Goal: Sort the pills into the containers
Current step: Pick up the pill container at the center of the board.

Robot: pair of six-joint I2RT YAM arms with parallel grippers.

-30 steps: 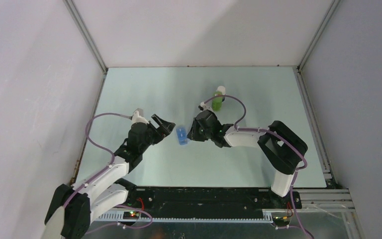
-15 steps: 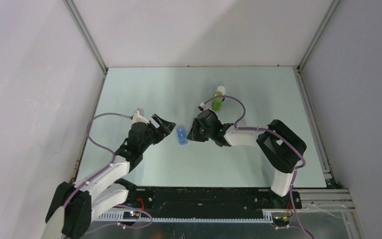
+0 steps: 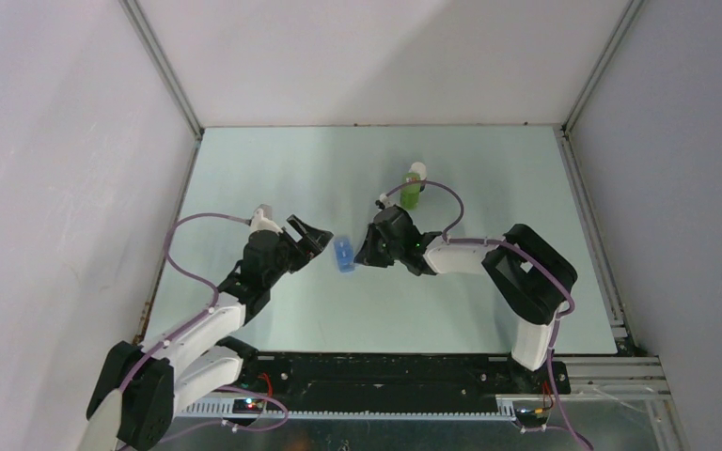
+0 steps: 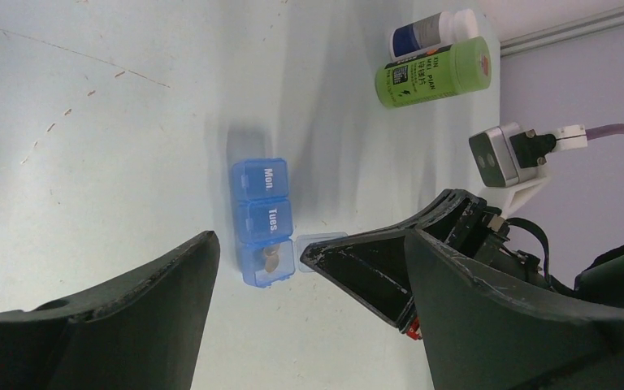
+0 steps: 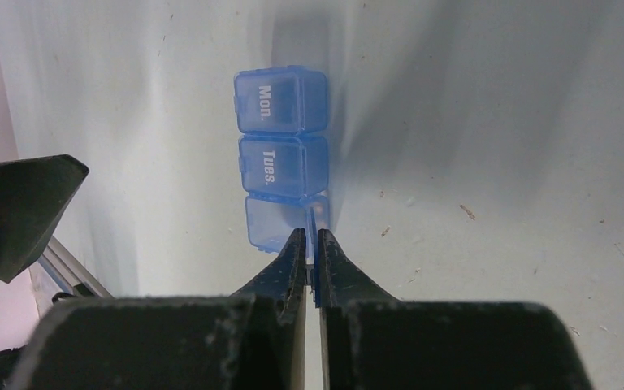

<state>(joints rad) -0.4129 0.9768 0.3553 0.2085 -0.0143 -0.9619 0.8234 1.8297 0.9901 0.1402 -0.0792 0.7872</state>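
Observation:
A blue pill box (image 3: 342, 255) lies on the table between my two grippers. Its Mon. and Tues. lids (image 5: 280, 99) are down; the third compartment stands open with brown pills (image 4: 271, 256) inside. My right gripper (image 5: 311, 236) is shut on that compartment's thin clear-blue lid (image 5: 315, 218), right beside the box (image 4: 264, 219). My left gripper (image 3: 315, 240) hovers open just left of the box, holding nothing, its fingers (image 4: 130, 317) spread wide. The right gripper's tip (image 4: 309, 253) rests at the flap.
A green bottle (image 3: 412, 194) and a white bottle (image 3: 417, 171) stand behind the right arm; both show in the left wrist view, green (image 4: 435, 73) and white with a blue label (image 4: 426, 31). The enclosure walls (image 3: 75, 188) ring the table.
The right gripper's jaws have closed onto the lid. Both arms and the pill box stay where they were.

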